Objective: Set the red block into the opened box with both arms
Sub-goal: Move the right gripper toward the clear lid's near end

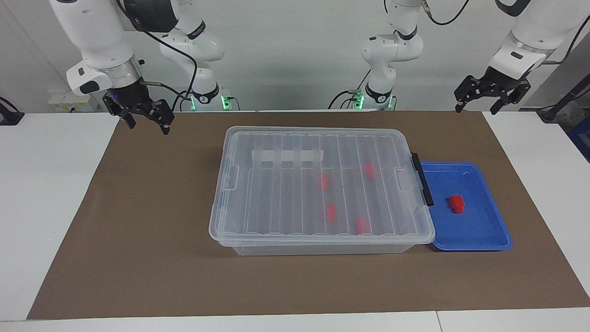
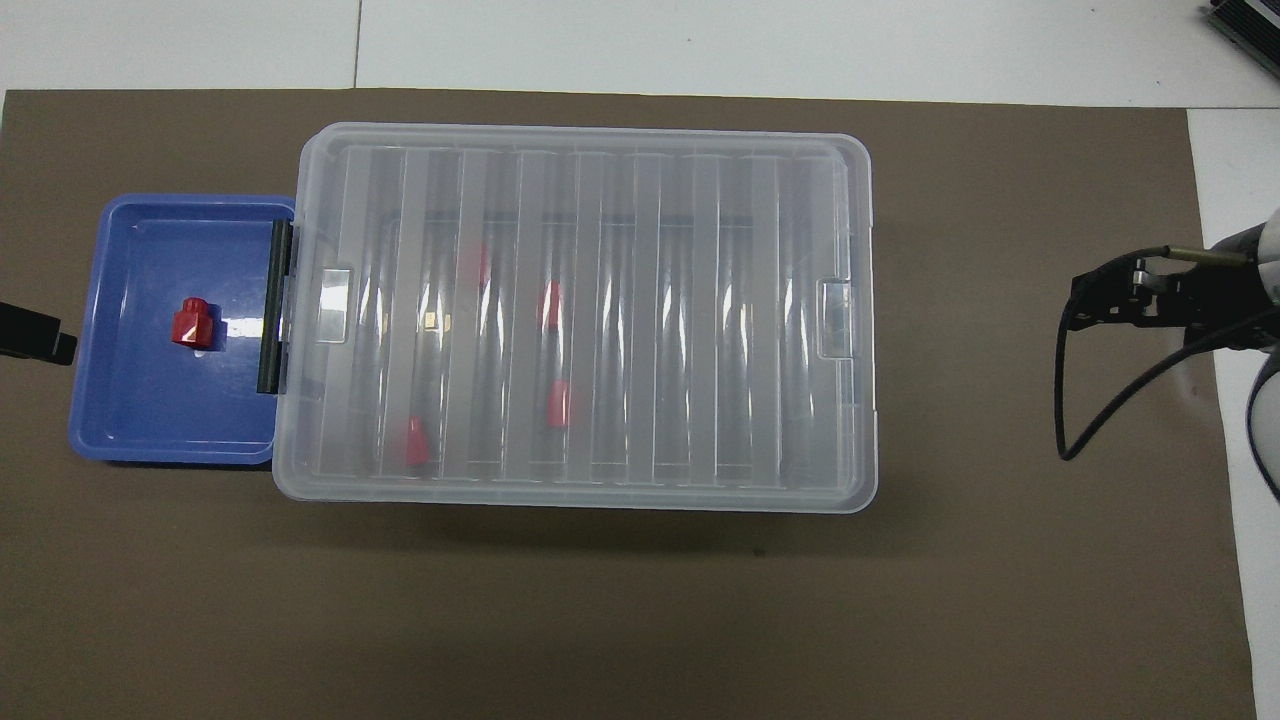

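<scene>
The red block (image 1: 457, 204) lies in the blue tray (image 1: 484, 230), at right of the facing view, clear of the closed box (image 1: 318, 184). Left gripper (image 1: 479, 103) hangs upper right, right gripper (image 1: 146, 121) upper left; both have fingers wide apart and hold nothing.

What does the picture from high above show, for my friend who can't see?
A big clear box with its lid on holds four red blocks; one more red block sits in a blue tray beside it. Both grippers wait at the table's ends.
</scene>
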### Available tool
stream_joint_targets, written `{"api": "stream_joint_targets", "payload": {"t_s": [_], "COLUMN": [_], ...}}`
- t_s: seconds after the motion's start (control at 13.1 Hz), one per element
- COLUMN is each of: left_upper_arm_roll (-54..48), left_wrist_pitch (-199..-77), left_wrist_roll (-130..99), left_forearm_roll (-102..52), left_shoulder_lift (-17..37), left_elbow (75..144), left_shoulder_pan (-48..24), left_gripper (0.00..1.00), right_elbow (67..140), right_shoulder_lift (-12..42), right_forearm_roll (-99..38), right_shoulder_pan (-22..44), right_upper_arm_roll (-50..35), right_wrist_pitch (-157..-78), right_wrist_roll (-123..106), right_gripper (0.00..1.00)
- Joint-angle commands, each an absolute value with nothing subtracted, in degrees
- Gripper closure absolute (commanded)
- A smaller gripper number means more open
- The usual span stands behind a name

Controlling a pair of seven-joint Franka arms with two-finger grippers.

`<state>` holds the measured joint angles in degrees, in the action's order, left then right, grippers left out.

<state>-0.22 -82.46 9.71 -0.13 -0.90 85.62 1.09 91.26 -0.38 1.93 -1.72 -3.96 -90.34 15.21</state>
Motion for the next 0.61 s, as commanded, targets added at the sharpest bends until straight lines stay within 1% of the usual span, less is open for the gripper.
{"api": "stream_joint_targets", "payload": {"t_s": [0.0,0.31,0.38,0.54], "left_upper_arm_roll": [-0.44,-0.35,-0.44,-0.44], "left_wrist_pitch": [-83.06,-83.06,-83.06,-83.06], "left_wrist_roll": [9.67,9.67,9.67,9.67], "left_forearm_roll": [-0.79,-0.79,-0.79,-0.79], "left_shoulder_lift": [-2.55,-2.55,-2.55,-2.55], "left_elbow": [87.54,87.54,87.54,87.54], "left_shoulder_pan": [1.58,1.58,1.58,1.58], "left_gripper": [0.0,0.0,0.0,0.0], "right_elbow": [91.23,91.41,92.02,95.6], "right_shoulder_lift": [-0.53,-0.7,-0.79,-1.4], "right_forearm_roll": [1.85,1.06,-0.42,-0.79], "right_shoulder_pan": [-2.2,-2.72,-2.2,-1.93], "right_upper_arm_roll": [-4.22,-4.22,-4.22,-4.39], "right_wrist_pitch": [-90.17,-90.61,-92.27,-97.71], "right_wrist_roll": [12.93,12.48,13.09,13.27], "right_gripper": [0.0,0.0,0.0,0.03]}}
